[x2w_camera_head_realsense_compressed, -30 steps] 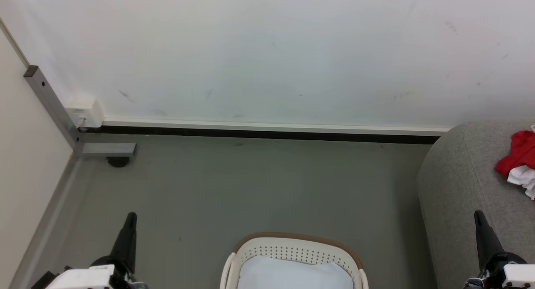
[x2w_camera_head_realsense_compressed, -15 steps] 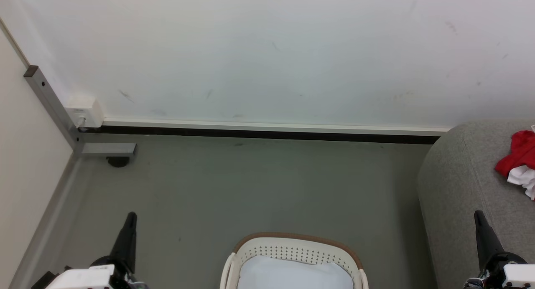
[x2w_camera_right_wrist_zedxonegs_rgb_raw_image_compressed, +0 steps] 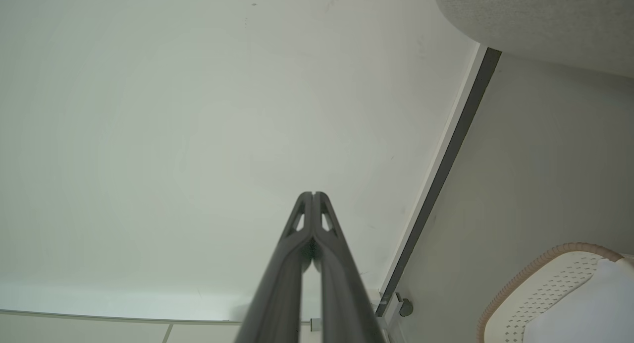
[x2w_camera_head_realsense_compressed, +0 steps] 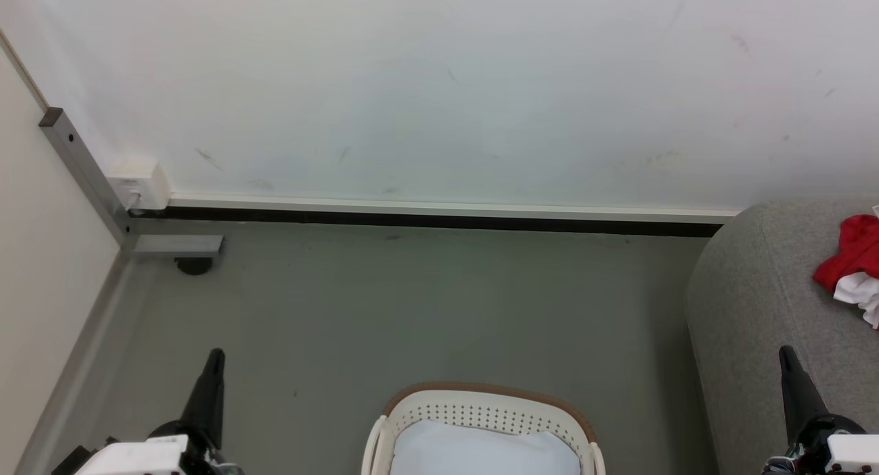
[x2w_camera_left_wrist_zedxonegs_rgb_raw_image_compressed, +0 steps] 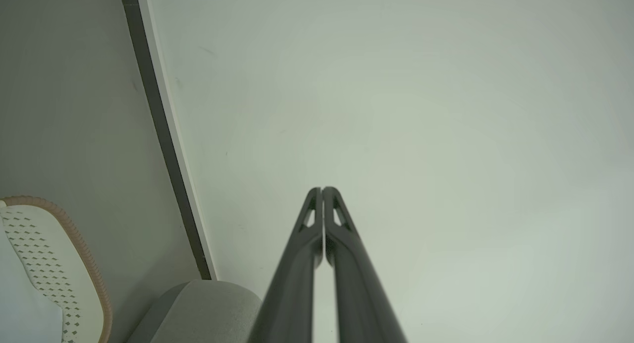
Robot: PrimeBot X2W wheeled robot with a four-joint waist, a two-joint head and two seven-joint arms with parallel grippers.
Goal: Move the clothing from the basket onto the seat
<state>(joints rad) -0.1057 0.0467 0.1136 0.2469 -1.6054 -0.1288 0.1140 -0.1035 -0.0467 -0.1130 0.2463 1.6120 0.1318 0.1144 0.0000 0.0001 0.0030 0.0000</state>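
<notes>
Head view: I count one oval cream-white plastic basket (x2w_camera_head_realsense_compressed: 484, 410) and one heap of bright red fabric clothing (x2w_camera_head_realsense_compressed: 851, 252) on one light grey upholstered seat (x2w_camera_head_realsense_compressed: 755, 290). My left gripper (x2w_camera_head_realsense_compressed: 214, 357) and right gripper (x2w_camera_head_realsense_compressed: 786, 355) point forward. Left wrist view: fingers pressed together, empty. Right wrist view: the same.

basket (x2w_camera_head_realsense_compressed: 484, 412) on floor (x2w_camera_head_realsense_compressed: 412, 310), clothing (x2w_camera_head_realsense_compressed: 851, 252) on seat (x2w_camera_head_realsense_compressed: 755, 290)
</notes>
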